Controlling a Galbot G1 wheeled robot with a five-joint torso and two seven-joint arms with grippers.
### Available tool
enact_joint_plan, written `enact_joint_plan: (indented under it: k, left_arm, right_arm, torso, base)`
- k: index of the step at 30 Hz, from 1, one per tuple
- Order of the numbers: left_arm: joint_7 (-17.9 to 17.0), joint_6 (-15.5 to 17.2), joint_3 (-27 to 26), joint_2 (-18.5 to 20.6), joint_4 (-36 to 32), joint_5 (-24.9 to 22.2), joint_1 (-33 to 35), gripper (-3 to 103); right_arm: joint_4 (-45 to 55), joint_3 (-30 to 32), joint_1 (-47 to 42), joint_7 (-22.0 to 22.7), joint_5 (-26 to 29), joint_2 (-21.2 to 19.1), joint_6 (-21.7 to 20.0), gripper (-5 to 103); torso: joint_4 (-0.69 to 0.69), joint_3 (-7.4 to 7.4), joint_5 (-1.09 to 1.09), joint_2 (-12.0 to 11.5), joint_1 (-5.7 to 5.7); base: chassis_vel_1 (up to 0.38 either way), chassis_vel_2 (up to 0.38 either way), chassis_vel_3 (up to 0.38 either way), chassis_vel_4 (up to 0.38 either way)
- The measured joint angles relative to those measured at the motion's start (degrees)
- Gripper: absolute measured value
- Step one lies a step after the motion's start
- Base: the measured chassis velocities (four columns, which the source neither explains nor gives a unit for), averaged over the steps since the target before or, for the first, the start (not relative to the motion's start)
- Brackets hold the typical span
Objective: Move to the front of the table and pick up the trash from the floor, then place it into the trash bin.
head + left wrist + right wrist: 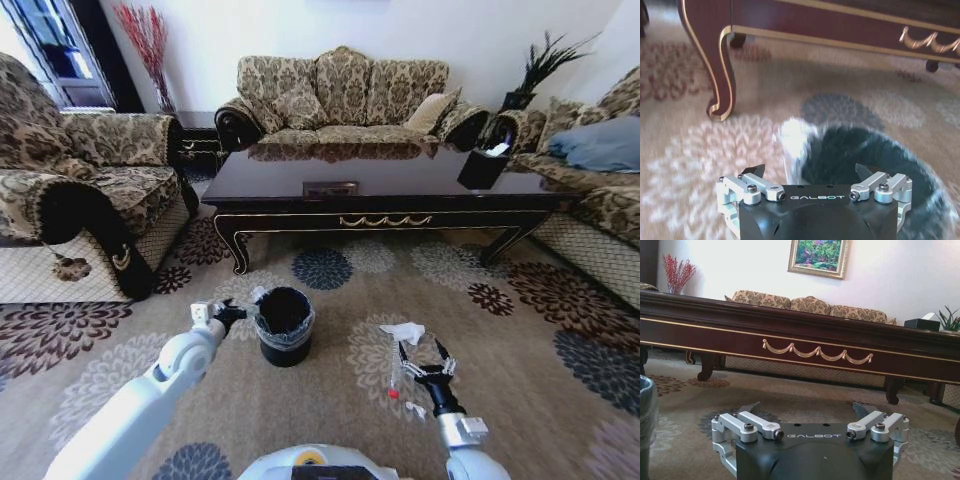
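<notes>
While the robot stands on the patterned floor (330,420) facing the long dark table (380,175), its left gripper (232,314) hangs just beside the rim of the black trash bin (285,325), on the bin's left side. From the left wrist camera the fingers (754,170) are spread wide with nothing between them, and a white scrap (796,137) sits at the bin's edge (whether it touches the rim I cannot tell). The right gripper (426,357) is low over the carpet to the right of the bin, jaws wide apart and empty. A crumpled white tissue (404,331) lies just ahead of it, and a slim clear bottle with a red cap (394,383) lies beside it on its left, with a small white scrap (416,409) nearby. On the table's right end stands a black holder with white paper (484,165).
</notes>
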Motion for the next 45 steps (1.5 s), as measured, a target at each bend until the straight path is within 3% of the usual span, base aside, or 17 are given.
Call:
enact_joint_plan:
  k: [7, 15, 19, 25, 28, 31, 35, 38, 41, 45]
  left_arm:
    - [-0.7, 0.9, 0.4, -1.1, 2.9, -2.1, -0.8, 100]
    - [-1.6, 2.0, 5.0, -3.9, 8.1, -5.2, -6.7, 99]
    - [-3.8, 4.9, 6.4, -4.6, 10.3, -9.3, -8.8, 84]
    - [-5.9, 6.2, 6.9, -5.2, 11.9, -11.4, -10.3, 76]
    - [-7.1, 6.4, 7.1, -5.4, 12.6, -12.5, -10.7, 59]
    - [-7.8, 6.8, 7.1, -5.2, 12.7, -13.2, -10.7, 54]
    - [-8.0, 7.1, 6.8, -5.0, 13.3, -13.5, -10.4, 32]
    - [-7.9, 7.3, 6.6, -4.8, 13.5, -13.3, -10.1, 27]
    - [-8.2, 7.8, 6.4, -4.1, 13.4, -12.9, -9.9, 11]
    - [-8.4, 8.8, 6.3, -2.9, 12.8, -12.7, -10.1, 3]
  right_arm:
    - [-0.5, -0.3, -0.6, 0.2, -0.5, 0.3, 0.2, 100]
    - [-0.2, -0.8, -1.4, 0.5, -1.4, 0.8, 0.4, 100]
    - [-0.2, -0.9, -2.5, 0.5, -2.4, 1.6, 1.4, 100]
    - [0.1, -0.2, -2.8, 0.6, -2.1, 1.1, 1.7, 100]
    - [0.1, 0.3, -2.3, 1.4, -1.1, 0.4, 1.4, 100]
    - [0.0, 0.4, -1.9, 1.6, -0.5, 0.1, 1.0, 100]
    - [-0.8, 0.5, -1.2, 1.8, 0.4, -0.3, 0.4, 100]
    - [-1.4, 0.4, -0.6, 2.1, 0.8, -0.5, 0.1, 100]
    - [-2.7, 0.4, 0.2, 2.5, 1.2, -0.9, -0.6, 100]
    - [-4.7, 0.6, 1.2, 3.2, 1.6, -1.7, -1.8, 100]
  torso:
    - [0.00, 0.00, 0.01, 0.0, 0.00]
    - [-0.02, 0.00, 0.00, 0.0, 0.00]
    - [-0.02, 0.00, 0.00, 0.0, 0.00]
    - [-0.01, 0.00, 0.00, 0.0, 0.00]
    - [0.00, 0.00, 0.01, 0.0, 0.00]
    - [0.01, 0.00, 0.01, 0.0, 0.00]
    - [-0.02, -0.01, 0.01, 0.0, 0.00]
    - [-0.02, -0.01, -0.01, 0.0, 0.00]
    - [-0.02, -0.01, 0.00, 0.0, 0.00]
    - [0.01, 0.01, 0.00, 0.0, 0.00]
  base:
    - [0.000, 0.000, 0.000, 0.000]
    - [0.000, 0.000, 0.000, 0.000]
    - [0.000, 0.000, 0.000, 0.000]
    - [0.000, 0.000, 0.000, 0.000]
    - [0.000, 0.000, 0.000, 0.000]
    - [0.000, 0.000, 0.000, 0.000]
    - [0.000, 0.000, 0.000, 0.000]
    - [0.000, 0.000, 0.000, 0.000]
    - [0.000, 0.000, 0.000, 0.000]
    - [0.000, 0.000, 0.000, 0.000]
